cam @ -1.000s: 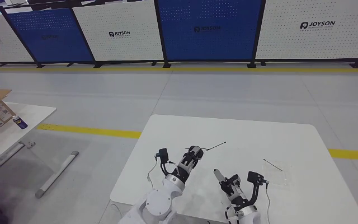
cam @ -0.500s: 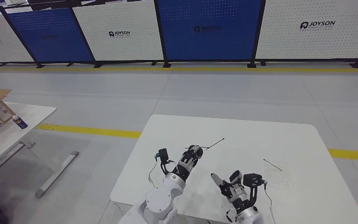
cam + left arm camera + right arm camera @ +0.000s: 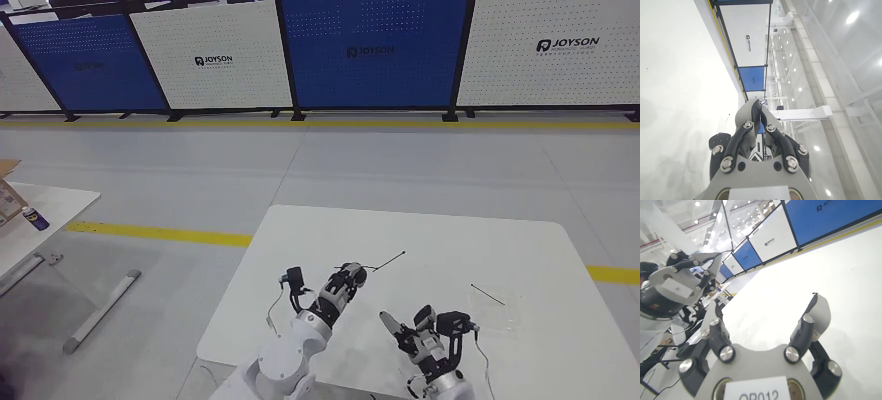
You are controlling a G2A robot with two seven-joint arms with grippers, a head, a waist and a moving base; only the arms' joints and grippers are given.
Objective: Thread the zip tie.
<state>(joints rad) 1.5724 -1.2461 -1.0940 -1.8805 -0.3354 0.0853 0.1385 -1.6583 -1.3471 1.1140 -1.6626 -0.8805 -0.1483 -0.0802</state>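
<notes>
A thin black zip tie (image 3: 385, 261) sticks out over the white table (image 3: 450, 235), with my left gripper (image 3: 354, 270) shut on its near end. In the left wrist view the left gripper (image 3: 759, 108) has its dark pads pressed together. My right gripper (image 3: 405, 318) sits to the right of it, nearer the table's front edge, open and empty. Its two fingertips (image 3: 816, 300) stand wide apart over bare table in the right wrist view. That view also has the left gripper (image 3: 715, 256) raised off to one side, a thin black strand (image 3: 727, 251) leaving its tips.
A second black zip tie (image 3: 487, 293) lies on a clear plastic tray (image 3: 508, 312) at the right side of the table. Beyond the table's far edge is open floor with a yellow line (image 3: 160, 234) and blue and white partition panels (image 3: 370, 55).
My right arm has turned its gripper a little in place, and its fingers still stand apart. The left gripper has kept its place with the zip tie, whose free end swayed slightly.
</notes>
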